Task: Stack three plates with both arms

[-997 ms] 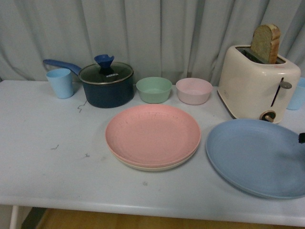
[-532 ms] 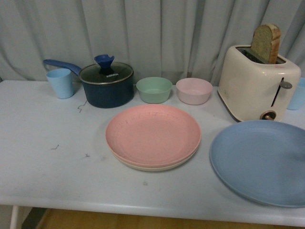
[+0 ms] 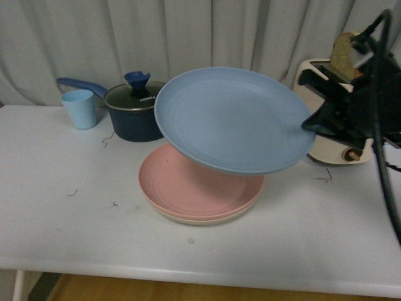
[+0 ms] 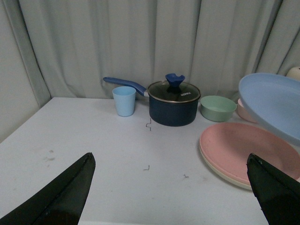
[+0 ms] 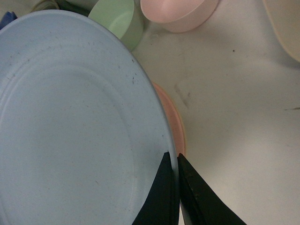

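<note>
The light blue plate (image 3: 232,119) hangs tilted in the air above the pink plate (image 3: 194,188), which lies on the beige plate (image 3: 200,219) at the table's middle. My right gripper (image 3: 308,125) is shut on the blue plate's right rim. In the right wrist view the blue plate (image 5: 70,126) fills the left of the picture, its rim pinched by the right gripper (image 5: 174,157), with the pink plate's edge (image 5: 176,122) showing below. My left gripper (image 4: 168,159) stands open over the bare table, left of the pink plate (image 4: 243,147) and the raised blue plate (image 4: 274,103); it does not show in the front view.
A dark blue lidded pot (image 3: 138,110) and a light blue cup (image 3: 79,108) stand at the back left. A cream toaster (image 3: 332,141) with bread sits behind the right arm. A green bowl (image 5: 119,21) and a pink bowl (image 5: 180,14) stand behind the plates. The table's front edge (image 3: 188,269) is near.
The light blue plate has been lifted off the table at the right and carried left over the pink plate. The right arm has come into the front view.
</note>
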`<state>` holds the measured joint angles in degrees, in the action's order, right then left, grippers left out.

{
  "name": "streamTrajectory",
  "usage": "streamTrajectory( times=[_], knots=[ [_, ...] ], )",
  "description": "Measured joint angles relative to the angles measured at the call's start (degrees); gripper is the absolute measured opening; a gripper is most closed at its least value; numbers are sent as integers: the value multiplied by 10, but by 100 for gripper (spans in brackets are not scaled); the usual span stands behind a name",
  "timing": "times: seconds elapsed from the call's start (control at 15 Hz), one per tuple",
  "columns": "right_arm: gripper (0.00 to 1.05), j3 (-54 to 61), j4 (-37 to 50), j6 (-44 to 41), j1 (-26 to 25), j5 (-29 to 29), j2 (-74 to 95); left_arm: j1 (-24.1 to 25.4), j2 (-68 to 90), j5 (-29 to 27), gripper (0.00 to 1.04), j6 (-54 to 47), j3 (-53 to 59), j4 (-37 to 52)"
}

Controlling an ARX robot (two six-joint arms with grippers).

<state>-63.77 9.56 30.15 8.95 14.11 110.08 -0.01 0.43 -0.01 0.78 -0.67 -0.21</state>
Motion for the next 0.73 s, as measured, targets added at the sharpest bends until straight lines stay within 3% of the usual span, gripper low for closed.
streamTrajectory(
  times=[0.33,0.73],
  knots=[
    [2,-115,-89,14,69,-61,136,0,0,0,98,0,0,0],
    [2,-136,-99,16,71,-73,152,0,0,0,98,0,0,0]
  ],
)
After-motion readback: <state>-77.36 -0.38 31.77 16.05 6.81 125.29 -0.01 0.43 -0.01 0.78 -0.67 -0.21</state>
